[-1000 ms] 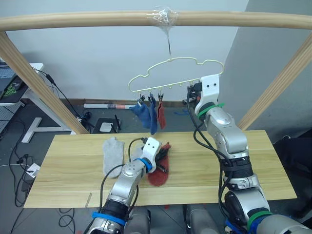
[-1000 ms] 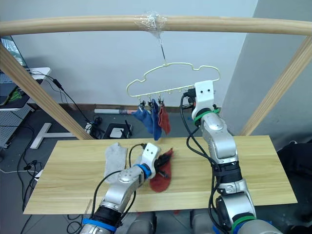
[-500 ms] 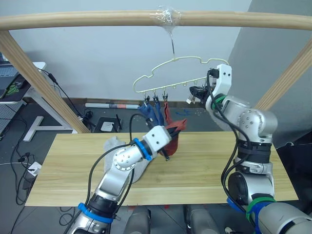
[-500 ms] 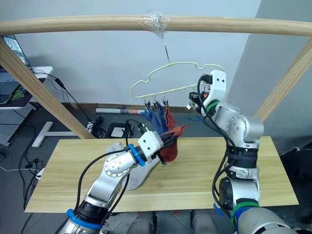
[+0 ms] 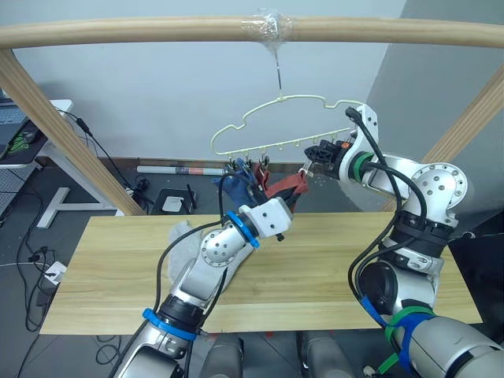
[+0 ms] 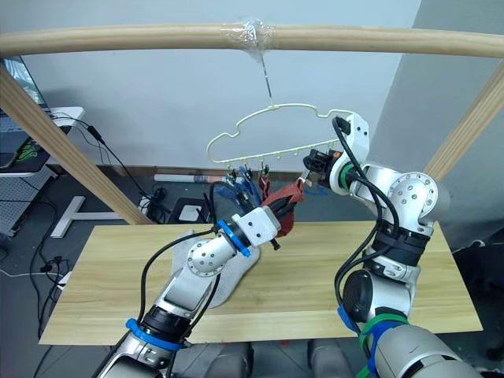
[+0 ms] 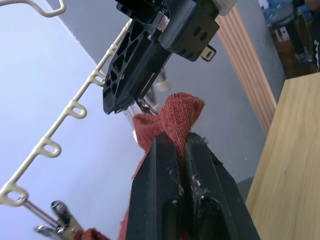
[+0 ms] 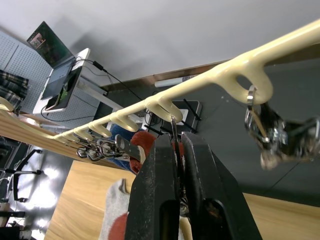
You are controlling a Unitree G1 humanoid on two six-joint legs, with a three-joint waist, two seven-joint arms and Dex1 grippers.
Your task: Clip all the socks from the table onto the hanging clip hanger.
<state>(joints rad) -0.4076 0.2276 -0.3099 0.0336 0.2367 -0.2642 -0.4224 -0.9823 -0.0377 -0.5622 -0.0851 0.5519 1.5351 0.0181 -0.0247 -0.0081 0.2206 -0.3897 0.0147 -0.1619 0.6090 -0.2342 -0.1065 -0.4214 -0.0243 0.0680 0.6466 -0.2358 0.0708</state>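
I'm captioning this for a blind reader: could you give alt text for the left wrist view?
The left gripper holds a rust red sock up to the right gripper at the pale clip hanger, wooden table beside.

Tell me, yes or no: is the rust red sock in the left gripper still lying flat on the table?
No. The left gripper pinches the rust red sock in the air beside the clip hanger.

Pale yellow-green wire clip hanger (image 5: 287,118) hangs by its hook from the thick round wooden beam (image 5: 157,33), above the far edge of the light wooden plank table (image 5: 331,268). Blue socks (image 5: 240,175) hang clipped at the hanger's left end. Left gripper (image 7: 181,145) holds a rust red sock (image 7: 172,120) up just below the row of clips, right gripper (image 8: 176,150) right beside it at a clip; a light grey sock (image 6: 224,276) lies on the table under the left arm.
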